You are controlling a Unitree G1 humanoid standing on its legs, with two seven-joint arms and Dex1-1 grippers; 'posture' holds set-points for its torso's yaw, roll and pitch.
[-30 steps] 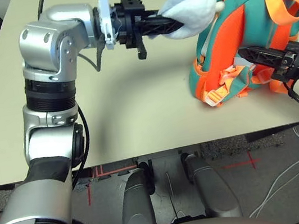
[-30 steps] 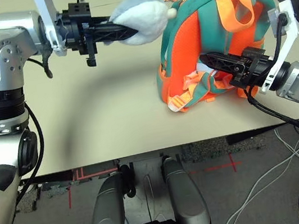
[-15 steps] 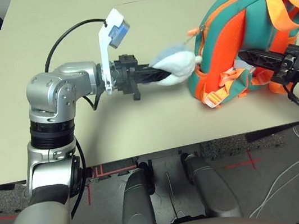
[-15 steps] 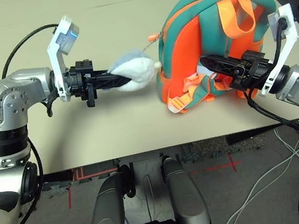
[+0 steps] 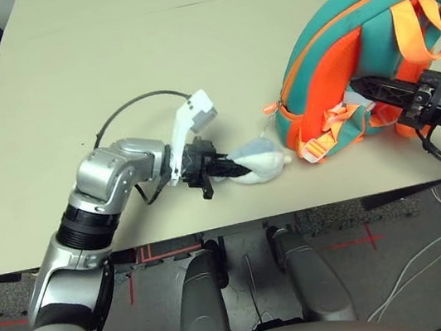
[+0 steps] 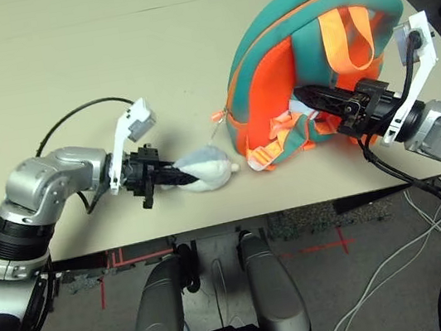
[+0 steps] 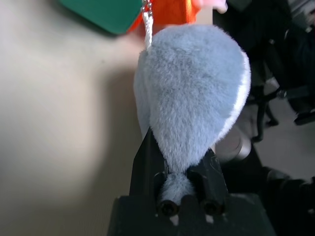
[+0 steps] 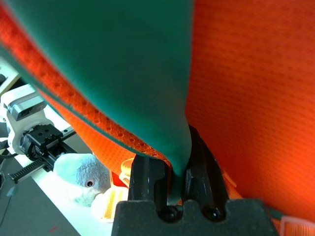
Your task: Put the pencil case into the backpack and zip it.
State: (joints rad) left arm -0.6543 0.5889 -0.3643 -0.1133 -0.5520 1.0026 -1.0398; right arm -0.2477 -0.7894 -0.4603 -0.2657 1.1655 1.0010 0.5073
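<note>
Left claw (image 5: pixel 234 169) is clamped on the plush charm (image 5: pixel 260 163), just left of the backpack (image 5: pixel 335 38); right claw (image 8: pixel 173 169) pinches a backpack strap.

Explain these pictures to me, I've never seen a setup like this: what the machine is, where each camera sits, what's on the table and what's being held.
This is a humanoid robot with two silver arms, at a table. The two wide pictures come from cameras in its head, looking down. The two close-ups come from a camera on each wrist. On the table stands a teal and orange backpack. The left gripper is shut on a grey plush fish, which hangs from the backpack by a chain and lies on the table. The right gripper is shut on a teal strap of the backpack.
</note>
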